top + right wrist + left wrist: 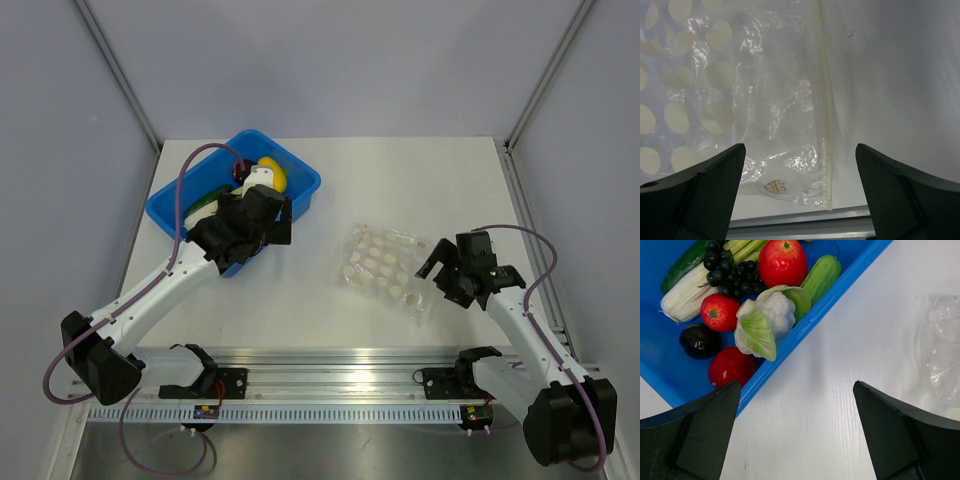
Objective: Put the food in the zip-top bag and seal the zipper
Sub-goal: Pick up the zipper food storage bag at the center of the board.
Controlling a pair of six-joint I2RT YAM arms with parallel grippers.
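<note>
While the food [270,176] sits in the blue tub [170,212] and the dotted bag [383,264] lies flat on the desk [420,180], both arms hang empty.

From above, the left end effector [268,218] hovers at the tub's near rim, placed, I judge, to reach for a piece. The right end effector [438,272] hangs just beside the bag's right edge, likely to steady or open it. On the left wrist view its fingers [700,435] stand wide apart over bare desk just outside the rim, and the cauliflower [767,315], tomato [782,262] and dark grapes [730,270] are all unbagged. On the right wrist view the fingers [695,195] are spread above the bag, gripping nothing. A straight clear strip [825,100], probably the zipper, runs between them, and I cannot tell whether it is pressed shut.
</note>
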